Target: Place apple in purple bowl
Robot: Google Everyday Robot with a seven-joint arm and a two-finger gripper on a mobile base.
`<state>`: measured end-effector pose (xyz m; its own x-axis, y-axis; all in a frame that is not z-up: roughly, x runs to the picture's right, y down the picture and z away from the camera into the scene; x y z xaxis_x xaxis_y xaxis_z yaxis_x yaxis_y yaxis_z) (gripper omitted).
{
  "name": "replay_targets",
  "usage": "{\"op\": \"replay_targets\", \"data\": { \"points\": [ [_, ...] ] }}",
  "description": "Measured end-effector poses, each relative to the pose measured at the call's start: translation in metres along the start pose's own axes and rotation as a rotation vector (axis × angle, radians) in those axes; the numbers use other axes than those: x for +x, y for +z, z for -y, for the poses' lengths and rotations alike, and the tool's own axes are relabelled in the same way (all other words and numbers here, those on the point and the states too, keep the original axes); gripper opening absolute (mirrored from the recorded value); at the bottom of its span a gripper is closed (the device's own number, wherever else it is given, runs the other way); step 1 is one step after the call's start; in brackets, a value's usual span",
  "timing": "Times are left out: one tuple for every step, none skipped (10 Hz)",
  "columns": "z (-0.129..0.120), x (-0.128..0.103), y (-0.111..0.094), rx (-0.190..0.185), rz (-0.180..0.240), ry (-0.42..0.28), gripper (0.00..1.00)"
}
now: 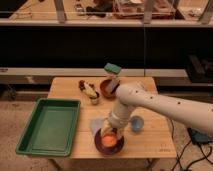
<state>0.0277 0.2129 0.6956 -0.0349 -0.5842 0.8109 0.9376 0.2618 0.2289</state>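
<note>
The apple (109,141), small, round and orange-red, sits low inside the dark purple bowl (99,145) at the front middle of the wooden table. My gripper (108,131) hangs straight down over the bowl, right on top of the apple, at the end of my white arm (150,105) that reaches in from the right. The gripper and wrist hide the apple's upper part and the bowl's far rim.
A green tray (47,125) lies at the table's left. A reddish-brown bowl (106,90) and a dark-and-white object (89,90) stand at the back. A small blue cup (136,123) is just right of the purple bowl. The table's front edge (150,151) is close.
</note>
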Motion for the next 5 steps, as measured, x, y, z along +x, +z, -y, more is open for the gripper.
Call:
{"op": "replay_targets", "data": {
  "points": [
    [0.0021,0.0004,0.0002,0.001,0.000,-0.004,0.80],
    [0.0032,0.0003,0.0006,0.002,0.001,-0.007,0.80],
    [0.0014,0.0003,0.0002,0.002,0.000,-0.004,0.80],
    [0.0017,0.0001,0.0005,0.002,0.001,-0.004,0.80],
    [0.0032,0.0003,0.0010,0.001,0.002,-0.007,0.80]
  ]
}}
